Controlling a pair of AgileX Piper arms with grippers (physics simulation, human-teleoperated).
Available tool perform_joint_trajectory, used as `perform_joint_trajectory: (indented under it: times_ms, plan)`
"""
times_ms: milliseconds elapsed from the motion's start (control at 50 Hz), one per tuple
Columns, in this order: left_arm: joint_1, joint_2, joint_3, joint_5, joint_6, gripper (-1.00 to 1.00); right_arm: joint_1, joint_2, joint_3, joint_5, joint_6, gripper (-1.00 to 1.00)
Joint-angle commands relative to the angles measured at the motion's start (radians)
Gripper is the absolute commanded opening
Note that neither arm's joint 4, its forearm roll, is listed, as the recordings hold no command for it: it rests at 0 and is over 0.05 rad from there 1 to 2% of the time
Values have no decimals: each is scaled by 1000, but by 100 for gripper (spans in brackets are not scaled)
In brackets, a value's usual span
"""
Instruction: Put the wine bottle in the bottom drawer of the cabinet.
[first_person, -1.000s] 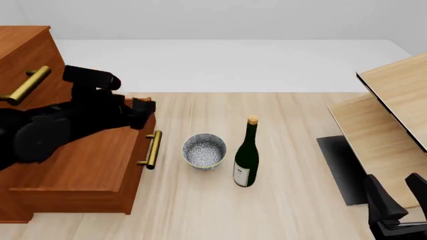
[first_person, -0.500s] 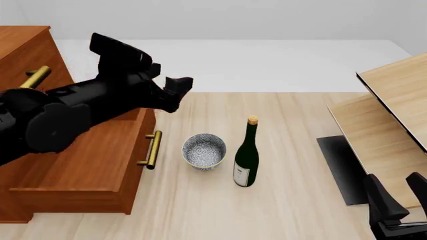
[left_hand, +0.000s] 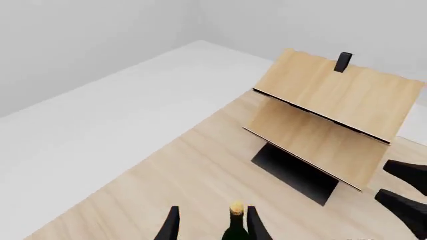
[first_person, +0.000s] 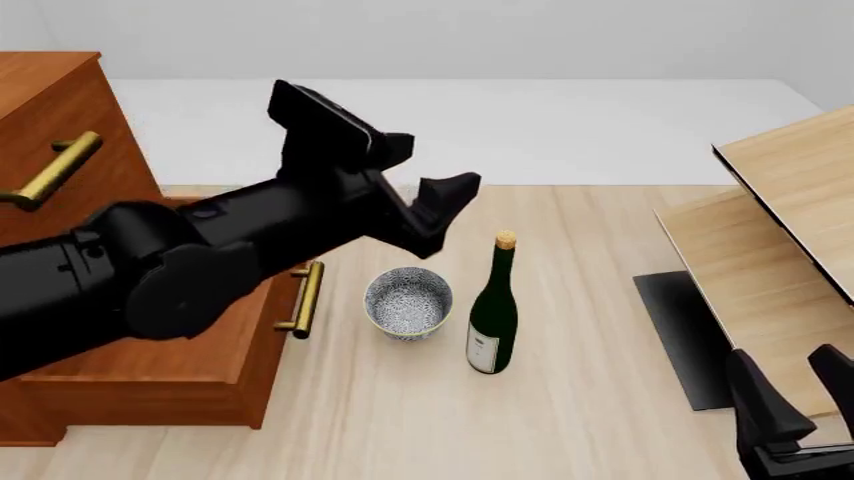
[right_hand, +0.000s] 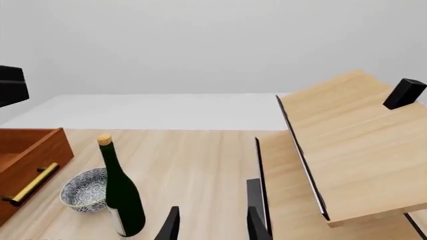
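Note:
The dark-green wine bottle (first_person: 493, 312) stands upright on the table, right of a grey speckled bowl (first_person: 408, 300). My left gripper (first_person: 446, 214) hovers open just left of and above the bottle's cork. In the left wrist view the cork (left_hand: 236, 209) shows between the spread fingertips (left_hand: 253, 223). At the left stands the cabinet (first_person: 51, 110) with its bottom drawer (first_person: 174, 378) pulled out, partly hidden by my left arm. My right gripper (first_person: 797, 398) is open at the near right corner, far from the bottle (right_hand: 124, 200).
A pale wood panel structure (first_person: 787, 215) rises along the right side, with a dark mat (first_person: 678, 335) under it. The drawer's brass handle (first_person: 307, 298) sits close to the bowl (right_hand: 83, 190). Upper drawer handle (first_person: 54, 170) sticks out at far left.
My left arm has swung right and forward, from over the open drawer to beside the bottle's cork. Bottle, bowl, drawer and right gripper have stayed put.

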Motion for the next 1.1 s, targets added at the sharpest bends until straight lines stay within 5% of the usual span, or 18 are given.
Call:
perform_joint_trajectory:
  times_ms: [20,240,800,820,860,1100]
  plan:
    - [-79,38,-13,-50,10,100,4,-3,-2,5,-2,100]
    - [-101,79,-68,-46,-46,100,5,2,0,-1,0,100]
    - [-127,139,-102,-55,-13,100,4,1,0,1,1,100]
    - [-91,189,-162,-10,35,100,3,-5,0,7,-4,100]
    - [-126,142,-99,-64,-26,100,4,0,0,2,1,100]
    - [-120,210,-115,-76,-29,100,2,0,0,2,4,100]
